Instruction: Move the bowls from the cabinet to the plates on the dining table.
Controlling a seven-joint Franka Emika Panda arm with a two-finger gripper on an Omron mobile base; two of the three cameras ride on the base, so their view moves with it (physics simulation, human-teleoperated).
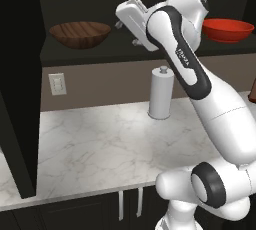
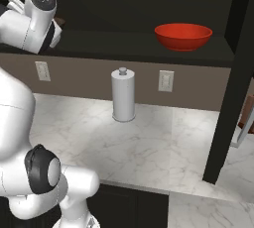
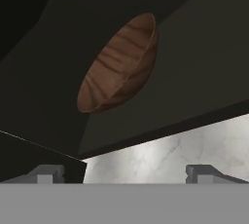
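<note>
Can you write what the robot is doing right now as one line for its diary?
stage: reaching for wooden bowl | gripper: open, empty | red bowl: on cabinet shelf | bowls moved: none

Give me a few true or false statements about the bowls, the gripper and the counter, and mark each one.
1. The wooden bowl sits on the cabinet shelf. True.
2. The gripper is shut on the wooden bowl. False: its fingers stand apart, short of the bowl, holding nothing.
3. The red bowl is on the marble counter. False: it is on the cabinet shelf.
4. A paper towel roll stands upright on the counter. True.
5. The cabinet doors are closed. False: they are open, showing both bowls.
</note>
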